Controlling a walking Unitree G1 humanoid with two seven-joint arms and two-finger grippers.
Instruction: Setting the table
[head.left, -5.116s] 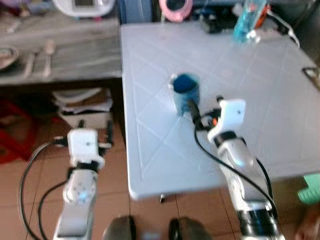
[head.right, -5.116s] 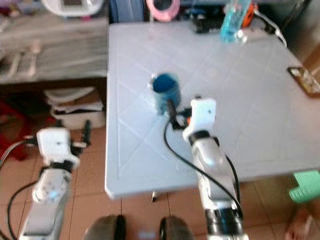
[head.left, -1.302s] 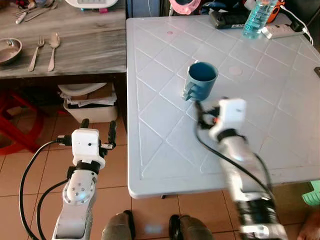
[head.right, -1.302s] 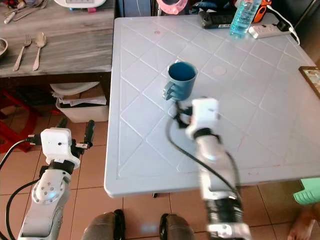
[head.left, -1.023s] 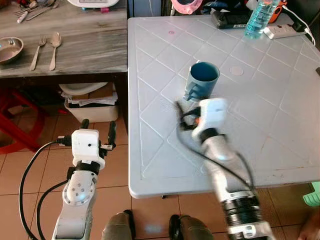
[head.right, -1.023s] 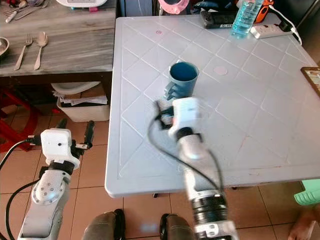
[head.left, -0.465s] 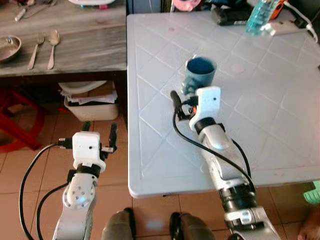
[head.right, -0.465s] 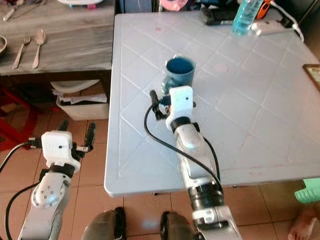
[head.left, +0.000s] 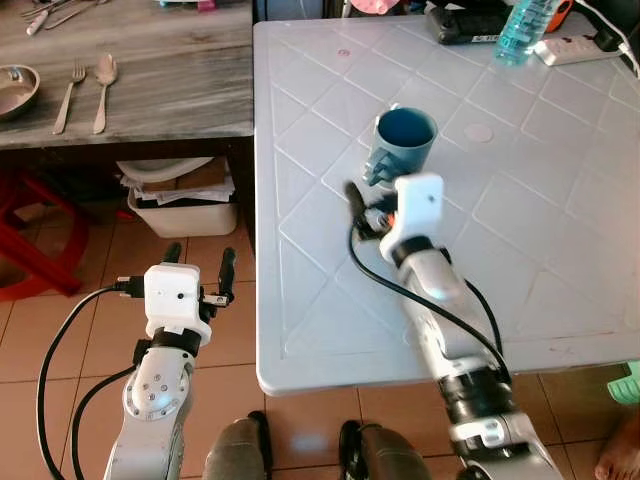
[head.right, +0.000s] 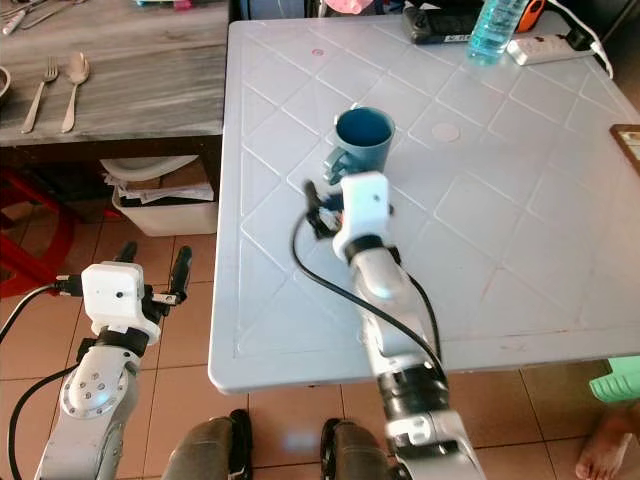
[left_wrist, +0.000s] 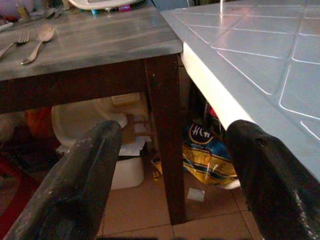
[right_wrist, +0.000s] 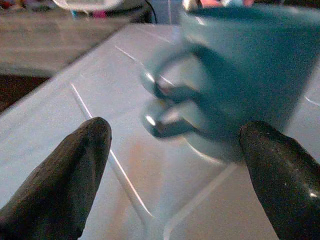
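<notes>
A blue mug stands upright on the white table, its handle turned toward me. My right gripper hovers low over the table just in front of the handle, open, and nothing is between its fingers. In the right wrist view the mug looms close beyond the spread fingertips. My left gripper hangs open above the floor, left of the table. A fork and spoon lie on the wooden side table, next to a small bowl.
A water bottle, a power strip and a black device sit along the white table's far edge. Boxes are stored under the wooden table, with a red stool beside them. A person's foot shows at the bottom right.
My right gripper has swung left across the front of the mug and now faces its handle. The mug has moved a little farther from me, and its handle has turned toward me. The left arm has not moved.
</notes>
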